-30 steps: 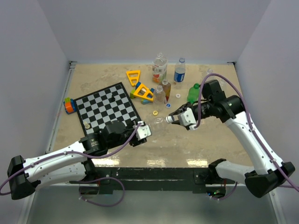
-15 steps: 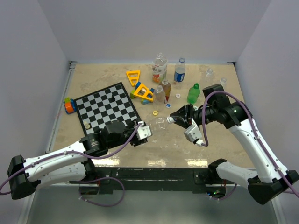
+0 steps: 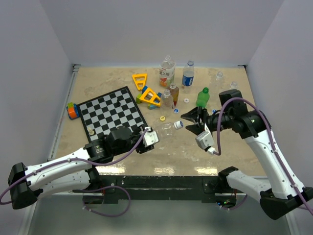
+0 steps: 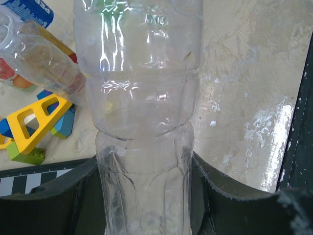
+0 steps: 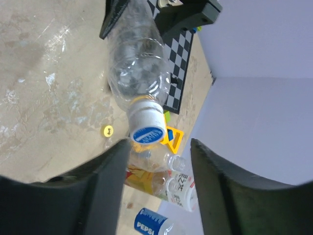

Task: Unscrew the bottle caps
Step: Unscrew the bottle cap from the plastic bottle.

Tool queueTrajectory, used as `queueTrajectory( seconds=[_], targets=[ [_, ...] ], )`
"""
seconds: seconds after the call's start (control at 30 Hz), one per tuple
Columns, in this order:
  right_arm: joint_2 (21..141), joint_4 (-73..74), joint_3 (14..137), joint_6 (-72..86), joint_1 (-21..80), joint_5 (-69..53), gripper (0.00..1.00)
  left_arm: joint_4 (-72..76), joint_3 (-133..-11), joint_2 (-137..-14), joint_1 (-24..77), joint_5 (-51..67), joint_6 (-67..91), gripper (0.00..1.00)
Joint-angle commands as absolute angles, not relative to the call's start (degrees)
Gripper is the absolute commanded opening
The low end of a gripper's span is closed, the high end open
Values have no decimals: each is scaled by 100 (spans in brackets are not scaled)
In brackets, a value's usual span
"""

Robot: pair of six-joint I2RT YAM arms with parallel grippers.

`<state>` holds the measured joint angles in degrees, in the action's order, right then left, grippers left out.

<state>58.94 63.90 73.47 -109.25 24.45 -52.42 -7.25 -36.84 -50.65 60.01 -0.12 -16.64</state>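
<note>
My left gripper (image 3: 152,136) is shut on a clear unlabelled bottle (image 3: 166,129) and holds it lying, neck pointing right. In the left wrist view the bottle (image 4: 142,122) fills the gap between both fingers (image 4: 83,196). Its white cap with a blue top (image 3: 179,124) sits on the neck. My right gripper (image 3: 190,121) is open just right of the cap, not touching it. In the right wrist view the cap (image 5: 148,128) lies in front of the open gripper (image 5: 159,161), close to the left finger (image 5: 105,196).
At the back stand an orange-label bottle (image 3: 167,72), a blue-label bottle (image 3: 188,76), a green bottle (image 3: 202,98) and small clear bottles (image 3: 174,91). Loose caps (image 3: 162,118) lie near them. Yellow toy frames (image 3: 152,97) and a chessboard (image 3: 113,112) lie to the left.
My right gripper was at the cap a second ago; it has turned, let go and drawn back to the right. The cap now shows on the neck. The left arm has held still.
</note>
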Motion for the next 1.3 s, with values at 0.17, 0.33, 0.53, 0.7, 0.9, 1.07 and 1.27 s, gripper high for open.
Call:
queueTrajectory(
  seconds=[0.17,0.33,0.53,0.7,0.9,1.07,1.27],
  targets=[
    [5055,6240,6970,-9643,2110,-5203,67,-729,-3735,-5010,5985,-79,-1556,0],
    [4624,5978,6864,-8100,1943,-5115,68,-729,-3735,-5027,5985,-114,-1547,0],
    [4526,5591,6864,-6120,1793,-5475,71,-721,-3744,-5045,5985,-149,-1538,0],
    [5017,5212,7022,-4695,1723,-5738,77,-721,-3753,-5036,5985,-281,-1503,0],
    [6125,5906,7444,-4791,1688,-6529,98,-712,-3753,-5045,5985,-483,-1450,0],
    [6635,5513,7348,-4194,1679,-6539,98,-668,-3753,-5045,5985,-641,-1380,0],
    [6934,5361,7400,-3937,1688,-6785,98,-659,-3753,-5054,5985,-633,-1380,0]
  ],
)
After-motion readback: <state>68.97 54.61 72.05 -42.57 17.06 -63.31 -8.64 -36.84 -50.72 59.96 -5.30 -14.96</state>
